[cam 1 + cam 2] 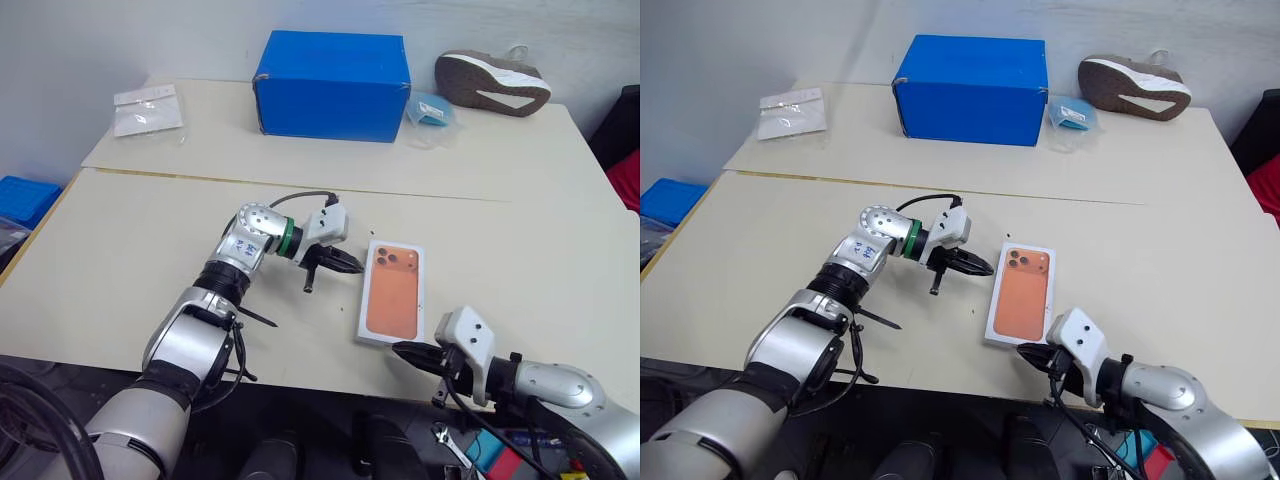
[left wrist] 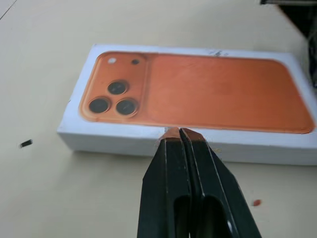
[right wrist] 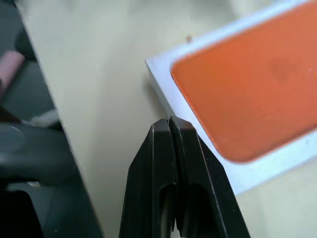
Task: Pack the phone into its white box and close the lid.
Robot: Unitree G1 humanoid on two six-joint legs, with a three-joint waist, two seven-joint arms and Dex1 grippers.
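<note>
Head views: closed white box with the lid [image 1: 391,296] on, printed orange phone face up, lies between both grippers, long axis running away from the robot. Left gripper [image 1: 350,264] pinched shut, empty, tips just off the lid's left long side; right gripper [image 1: 408,352] shut, empty, at the near short end.

Left wrist: lid straight ahead of the fingertips [image 2: 172,135], long side across them, possibly touching.

Right wrist: lid corner just beside the tips. The phone itself is hidden, presumably inside; the task looks nearly finished.
</note>
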